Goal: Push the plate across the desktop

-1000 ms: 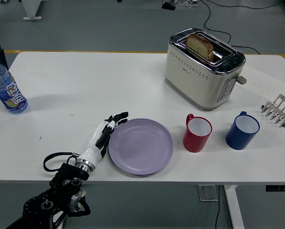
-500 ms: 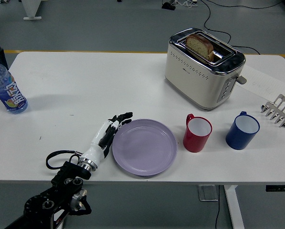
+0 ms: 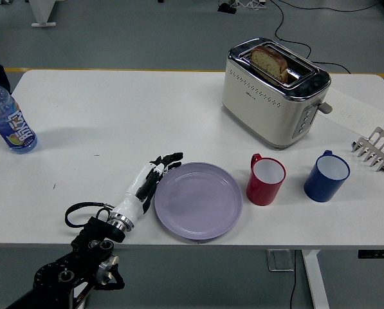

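The lilac plate (image 3: 199, 201) lies flat on the white table (image 3: 114, 109), close to the near edge and a little left of the table's middle. The left hand (image 3: 148, 181) comes up from the lower left corner on its black arm and rests at the plate's nine to ten o'clock, its white palm along the rim and its dark fingers (image 3: 168, 159) bent at the knuckles toward two to three o'clock, touching the rim's upper left arc. The fingers lie close together, holding nothing; the hand only presses sideways against the plate's edge.

From the plate, a red mug (image 3: 266, 179) stands just beside the rim at three o'clock, whether touching or narrowly apart cannot be told. A blue mug (image 3: 327, 175) stands further on the same line. A cream toaster (image 3: 275, 90) with a slice of bread (image 3: 269, 62) in its slot sits at one o'clock, well apart. A water bottle (image 3: 6, 118) stands far out at ten o'clock by the left edge, and a metal rack (image 3: 375, 149) at the right edge.
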Tool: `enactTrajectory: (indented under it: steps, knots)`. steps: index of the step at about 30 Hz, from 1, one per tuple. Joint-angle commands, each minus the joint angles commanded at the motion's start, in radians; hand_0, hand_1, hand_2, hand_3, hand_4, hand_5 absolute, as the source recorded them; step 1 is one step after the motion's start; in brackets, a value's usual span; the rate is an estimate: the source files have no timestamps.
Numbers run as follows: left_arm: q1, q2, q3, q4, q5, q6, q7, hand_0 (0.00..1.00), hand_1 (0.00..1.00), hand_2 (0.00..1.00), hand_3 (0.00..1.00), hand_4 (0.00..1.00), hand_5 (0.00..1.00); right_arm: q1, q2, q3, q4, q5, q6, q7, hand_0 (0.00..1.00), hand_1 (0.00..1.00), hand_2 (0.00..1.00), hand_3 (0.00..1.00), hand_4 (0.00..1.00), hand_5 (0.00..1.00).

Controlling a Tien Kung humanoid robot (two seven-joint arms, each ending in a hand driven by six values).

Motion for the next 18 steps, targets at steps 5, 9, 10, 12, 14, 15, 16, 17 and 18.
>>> enactTrajectory:
  steps: [5, 9, 10, 12, 14, 15, 16, 17, 18]
  knots:
    - [0.001, 0.0, 0.004, -0.007, -0.001, -0.002, 0.004, 0.849, 0.856, 0.868, 0.778, 0.458, 0.998, 0.002, -0.001, 0.001, 0.0, -0.004, 0.001, -0.001, 0.7, 0.67, 0.777, 0.624, 0.48, 0.405]
    - [0.0, 0.0, 0.007, -0.009, -0.001, -0.003, 0.005, 0.848, 0.857, 0.866, 0.778, 0.46, 0.998, 0.002, -0.001, 0.002, 0.0, -0.005, 0.001, -0.001, 0.701, 0.67, 0.776, 0.624, 0.48, 0.404]
    - [-0.001, 0.0, 0.008, -0.009, -0.001, -0.003, 0.005, 0.848, 0.857, 0.866, 0.778, 0.46, 0.998, 0.002, -0.001, 0.002, 0.0, -0.004, 0.001, -0.001, 0.701, 0.67, 0.776, 0.624, 0.48, 0.404]
    - [-0.002, 0.0, 0.01, -0.009, -0.001, -0.005, 0.007, 0.848, 0.857, 0.866, 0.778, 0.46, 0.998, 0.001, 0.0, 0.002, 0.0, -0.003, 0.001, 0.0, 0.701, 0.67, 0.776, 0.624, 0.48, 0.404]
    - [-0.004, 0.0, 0.012, -0.009, -0.002, -0.006, 0.007, 0.848, 0.856, 0.866, 0.778, 0.461, 0.998, 0.001, 0.0, 0.003, 0.0, -0.006, 0.001, -0.001, 0.7, 0.669, 0.776, 0.622, 0.48, 0.403]
    - [-0.006, 0.0, 0.015, -0.009, -0.003, -0.006, 0.007, 0.848, 0.856, 0.866, 0.778, 0.461, 0.998, 0.001, 0.0, 0.004, 0.0, -0.007, 0.001, -0.002, 0.7, 0.669, 0.776, 0.622, 0.48, 0.403]
    - [-0.008, 0.0, 0.017, -0.009, -0.005, -0.006, 0.008, 0.848, 0.856, 0.866, 0.778, 0.461, 0.998, 0.001, 0.0, 0.004, 0.0, -0.008, 0.002, -0.002, 0.7, 0.669, 0.776, 0.622, 0.48, 0.403]
    - [-0.009, 0.0, 0.018, -0.009, -0.005, -0.006, 0.008, 0.848, 0.856, 0.866, 0.778, 0.461, 0.998, 0.001, 0.0, 0.004, 0.001, -0.008, 0.002, -0.003, 0.7, 0.669, 0.776, 0.622, 0.48, 0.403]
    - [-0.012, 0.0, 0.023, -0.01, -0.006, -0.01, 0.009, 0.848, 0.856, 0.866, 0.778, 0.461, 0.998, 0.0, 0.0, 0.005, 0.001, -0.01, 0.002, -0.003, 0.7, 0.669, 0.776, 0.622, 0.48, 0.403]
